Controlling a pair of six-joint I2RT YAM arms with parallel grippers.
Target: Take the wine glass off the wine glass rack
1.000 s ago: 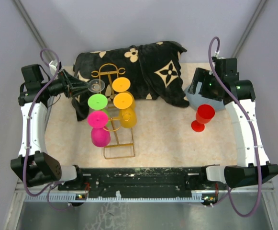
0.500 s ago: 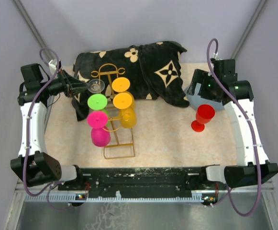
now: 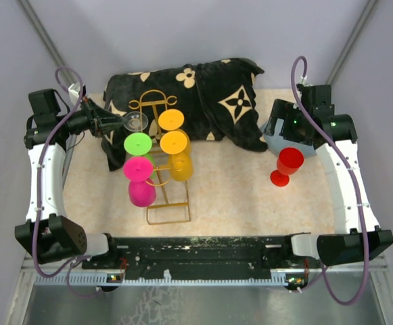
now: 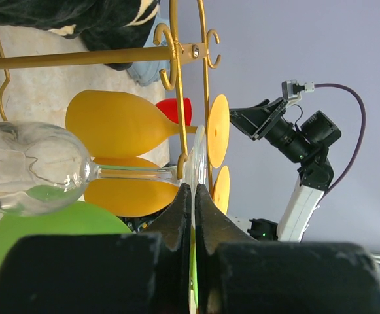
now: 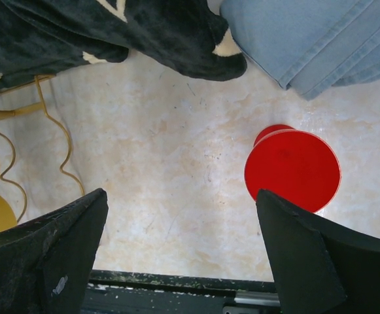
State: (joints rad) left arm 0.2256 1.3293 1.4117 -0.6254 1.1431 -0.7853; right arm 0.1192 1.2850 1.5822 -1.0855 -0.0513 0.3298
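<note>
Barely discernible clear wine glass [image 3: 136, 122]

We are reading no text, label, brand or number anywhere; the black cloth [image 3: 203, 95] is showing only flower motifs.

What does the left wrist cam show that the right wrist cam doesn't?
Only left wrist: the left gripper shut on the foot of the clear wine glass, a green glass, and the right arm beyond. Only right wrist: the right gripper open, and a blue denim cloth. Both: the gold rack, yellow glasses, the red glass, the black floral cloth.
</note>
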